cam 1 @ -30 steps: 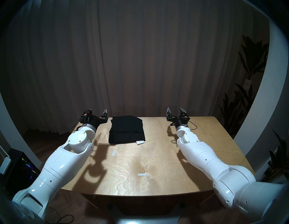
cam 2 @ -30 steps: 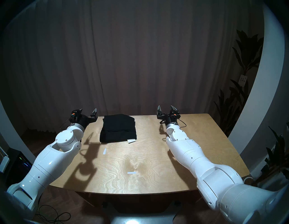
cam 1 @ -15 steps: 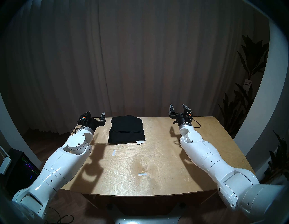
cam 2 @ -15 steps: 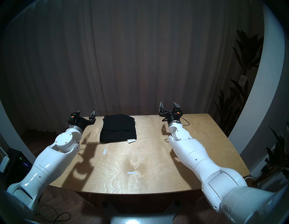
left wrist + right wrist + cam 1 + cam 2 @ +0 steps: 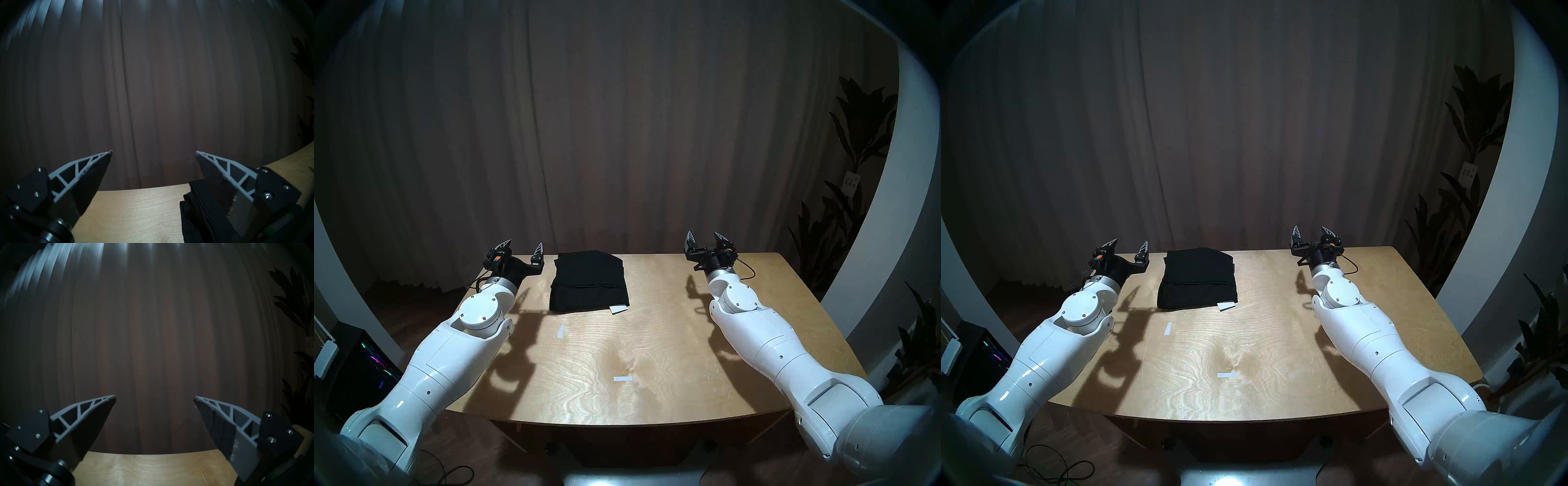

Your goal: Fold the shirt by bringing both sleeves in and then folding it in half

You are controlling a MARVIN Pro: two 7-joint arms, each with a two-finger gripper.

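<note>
A: The shirt (image 5: pixel 589 281) lies folded into a compact black block on the far left part of the wooden table (image 5: pixel 653 339), its white tag (image 5: pixel 617 309) sticking out at the near right corner. What's around it?

B: Two small white tape strips on the tabletop, one (image 5: pixel 560 331) just in front of the shirt toward the left, one (image 5: pixel 623 378) further toward the near edge. A dark curtain (image 5: pixel 619 118) hangs behind the table, and a plant (image 5: pixel 857 152) stands at the far right. Nothing lies on the shirt or blocks it

A: And the grippers?

B: The left gripper (image 5: pixel 523 246) hovers at the far left table corner, just beside the shirt's left edge, jaws spread and empty. The right gripper (image 5: pixel 706 237) hangs well apart from the shirt near the far edge, also spread wide with nothing between its fingers (image 5: pixel 95 414)

A: Which way does the shirt run?

B: The block is nearly square, slightly longer from the far edge toward the robot. A fold edge crosses it left to right about midway, with the upper layer on the far half. The sleeves are tucked out of sight, so I can't tell where the collar lies
</note>
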